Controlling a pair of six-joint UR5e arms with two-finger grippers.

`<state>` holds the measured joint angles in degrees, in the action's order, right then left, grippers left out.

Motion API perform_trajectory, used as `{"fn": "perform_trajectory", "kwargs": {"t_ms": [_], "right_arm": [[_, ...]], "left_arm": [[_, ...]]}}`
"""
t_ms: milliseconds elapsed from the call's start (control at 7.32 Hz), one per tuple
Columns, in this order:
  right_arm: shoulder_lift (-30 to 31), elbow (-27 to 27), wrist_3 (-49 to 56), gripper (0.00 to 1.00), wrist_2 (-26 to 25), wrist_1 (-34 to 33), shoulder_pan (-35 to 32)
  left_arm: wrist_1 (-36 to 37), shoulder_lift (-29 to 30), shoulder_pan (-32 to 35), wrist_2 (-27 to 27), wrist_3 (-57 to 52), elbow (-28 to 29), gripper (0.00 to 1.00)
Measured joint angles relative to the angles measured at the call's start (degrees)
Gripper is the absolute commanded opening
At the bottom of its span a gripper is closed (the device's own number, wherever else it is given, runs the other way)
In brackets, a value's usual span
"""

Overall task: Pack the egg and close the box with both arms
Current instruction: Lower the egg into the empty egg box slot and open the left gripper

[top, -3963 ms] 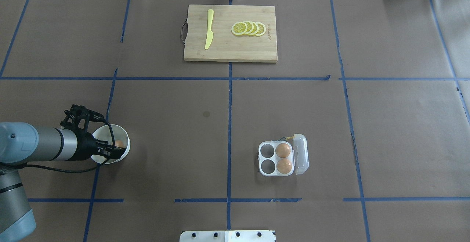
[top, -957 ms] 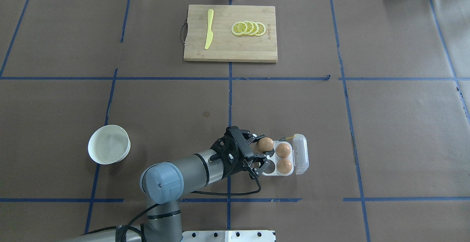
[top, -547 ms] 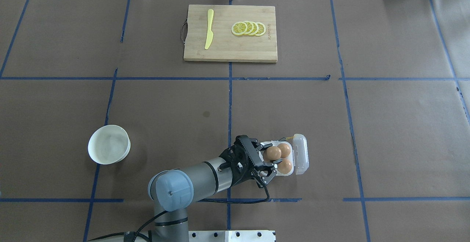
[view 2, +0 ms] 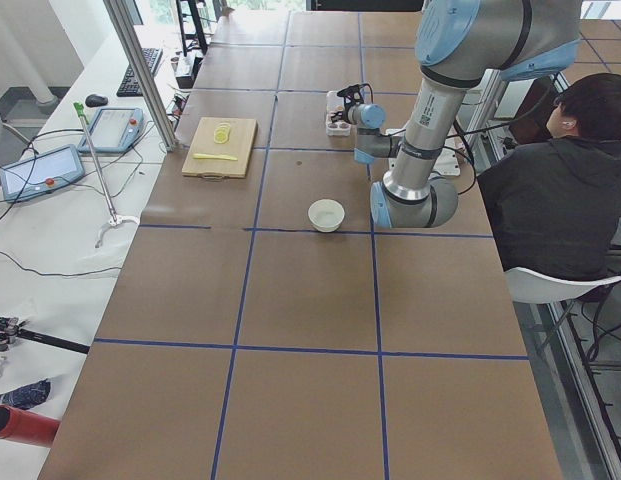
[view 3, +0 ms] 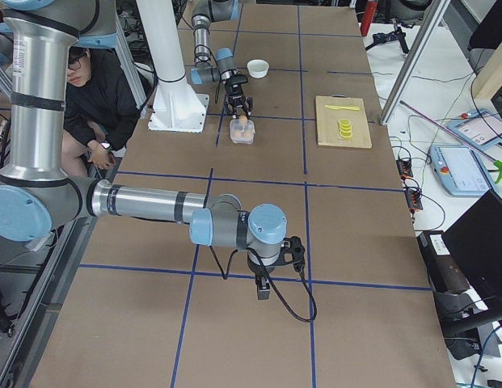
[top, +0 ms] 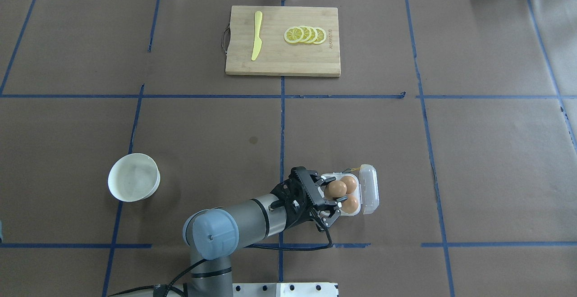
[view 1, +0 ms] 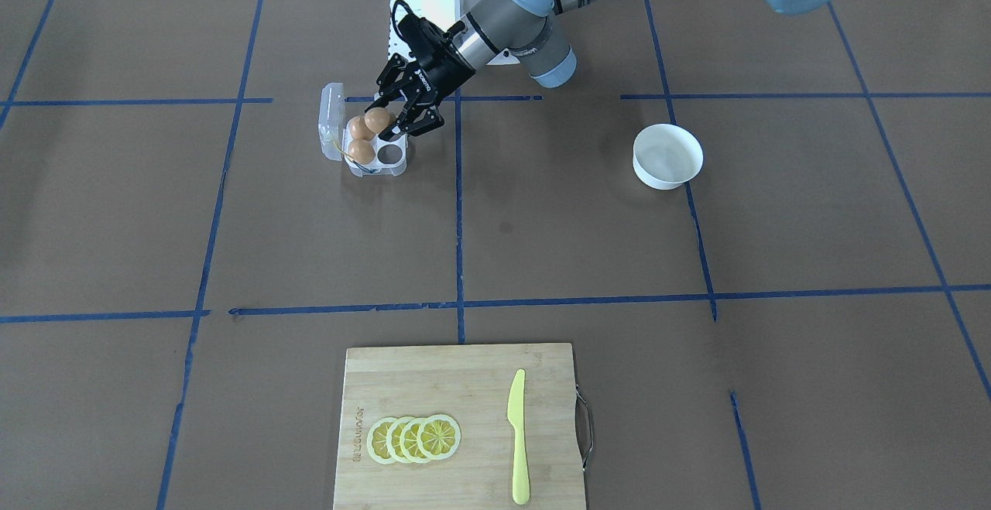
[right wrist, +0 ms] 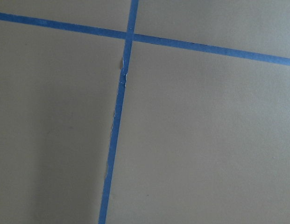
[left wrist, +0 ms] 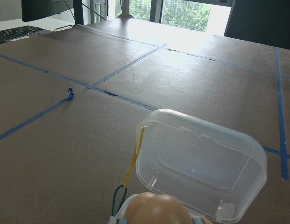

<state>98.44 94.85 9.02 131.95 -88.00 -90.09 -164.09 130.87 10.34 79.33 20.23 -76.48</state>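
Note:
The clear box stands open on the table, its lid upright on the right side with a yellow string at the hinge. Two brown eggs sit in its right-hand cups. My left gripper is shut on a third egg and holds it over the box's left cups, next to the far right egg; it also shows in the front view. Both left cups are empty. My right gripper shows only in the right side view, far from the box; I cannot tell its state.
A white bowl stands empty at the left. A wooden cutting board with a yellow knife and lemon slices lies at the far middle. A seated person is beside the robot's base.
My left gripper carried the egg from the bowl across to the box. In the last half second it has barely moved.

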Motion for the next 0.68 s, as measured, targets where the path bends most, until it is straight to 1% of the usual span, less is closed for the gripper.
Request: {"fn": "perform_trajectory", "kwargs": {"t_ms": [683], "right_arm": [[0.0,0.0,0.0,1.00,0.0,0.0,0.0]], "left_arm": [[-0.6,0.0,0.4,0.0,0.1,-0.3,1.00]]}}
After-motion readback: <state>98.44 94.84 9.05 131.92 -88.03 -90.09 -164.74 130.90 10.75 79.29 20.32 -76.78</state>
